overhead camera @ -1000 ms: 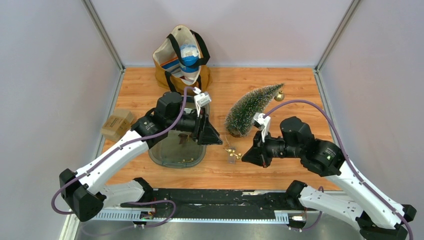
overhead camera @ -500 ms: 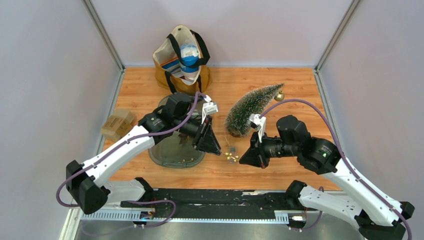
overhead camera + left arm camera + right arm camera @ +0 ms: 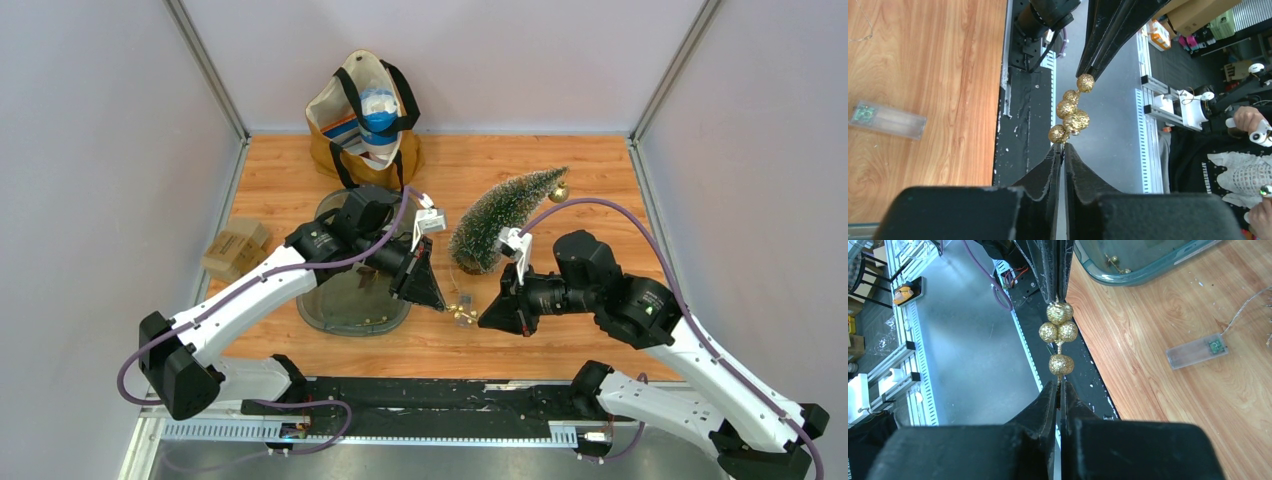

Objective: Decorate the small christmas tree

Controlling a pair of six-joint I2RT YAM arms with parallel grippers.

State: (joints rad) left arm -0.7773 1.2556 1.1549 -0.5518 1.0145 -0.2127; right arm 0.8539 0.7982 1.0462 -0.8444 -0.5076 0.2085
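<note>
A sprig of gold glitter balls (image 3: 1070, 112) (image 3: 1058, 335) (image 3: 462, 310) hangs above the table's near edge, stretched between both grippers. My right gripper (image 3: 1059, 386) (image 3: 484, 320) is shut on its thin stem. My left gripper (image 3: 1062, 148) (image 3: 438, 302) is pinched shut on the opposite end, the jaws almost touching. The small christmas tree (image 3: 500, 220) stands tilted on the wood behind them, dark green with frosted tips. A gold bauble (image 3: 560, 192) sits at its pointed end.
A clear tray (image 3: 350, 300) (image 3: 1128, 265) with small gold bits lies under the left arm. A clear battery box (image 3: 888, 120) (image 3: 1196, 351) with thin wire lies on the wood. A tan bag (image 3: 365, 120) stands at the back, a cardboard box (image 3: 233, 250) at the left.
My left gripper moved slightly toward the near side to the sprig and closed on its free end. The right gripper shifted slightly left, still holding the stem.
</note>
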